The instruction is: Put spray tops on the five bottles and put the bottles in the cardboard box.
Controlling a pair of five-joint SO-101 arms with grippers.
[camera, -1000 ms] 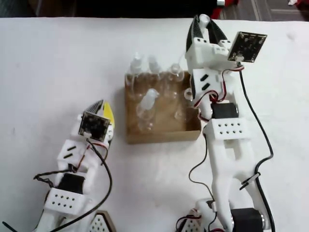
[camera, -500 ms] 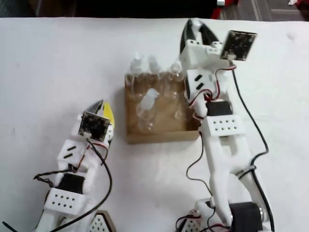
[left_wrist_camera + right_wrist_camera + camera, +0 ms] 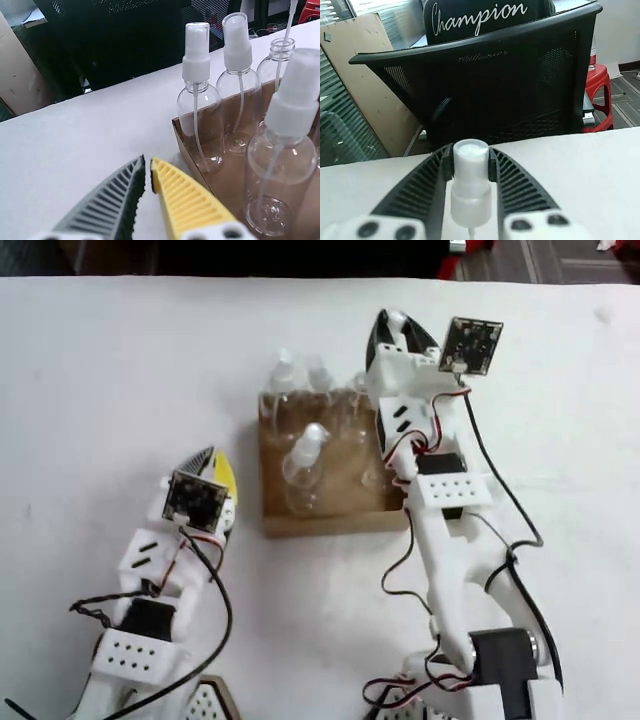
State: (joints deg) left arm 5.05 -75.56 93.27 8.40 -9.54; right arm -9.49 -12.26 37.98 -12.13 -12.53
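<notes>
The right gripper [image 3: 470, 150] is clamped on a white spray top [image 3: 470, 192]. Its black jaws press the cap from both sides and hold it upright. In the high view this gripper hangs over the far right corner of the cardboard box [image 3: 330, 523]. A thin dip tube [image 3: 289, 25] runs down from the cap and, in the left wrist view, appears to pass into the neck of the uncapped bottle [image 3: 281, 50]. That bottle stands in the box by the far wall. Along the same wall stand 2 capped bottles, the middle bottle [image 3: 236, 70] and the corner bottle [image 3: 196, 95]. A 3rd capped one, the front bottle [image 3: 292, 145], stands nearer the middle of the box. The left gripper [image 3: 148, 167] sits low over the white table [image 3: 120, 360], close beside the box's left wall, its grey and yellow jaws closed to a sliver on nothing.

The main risk is probably at the neck. If the cap comes down off-centre or tilted, it could catch the rim and sit crooked instead of seating. The clear bottle looks light and nothing braces it, so a sideways push could tip it into the middle bottle. A twist to fasten the cap might only spin the bottle. The springy tube could also bend and jam. The arm leans over the box's right wall, so a low move may drag the box.
</notes>
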